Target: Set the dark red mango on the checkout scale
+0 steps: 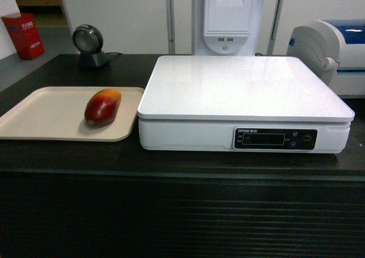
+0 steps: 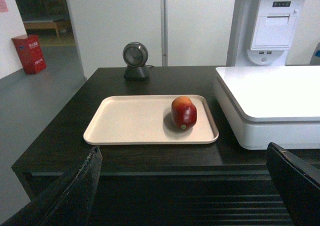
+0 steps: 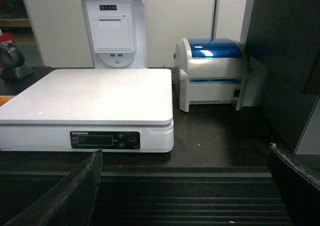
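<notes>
Your mango (image 1: 102, 107) lies on its side on the beige tray (image 1: 45, 118), left of centre in the head view, toward the tray's right edge and just beside the scale (image 1: 242, 87). That puts it a short sideways carry from the white platform, which sits bare in the middle of the frame on the black counter (image 1: 182, 161).

The fruit is a glossy oval, dark red over most of its skin and shading to orange-yellow at the end pointing away from you.

Your left gripper (image 2: 185, 186) hangs back at the bottom of its wrist view, short of the counter edge, fingers (image 2: 75, 186) spread wide with nothing between them, aimed roughly at the tray. Your right gripper (image 3: 185, 186) is likewise spread and empty, facing the scale's display strip.
</notes>
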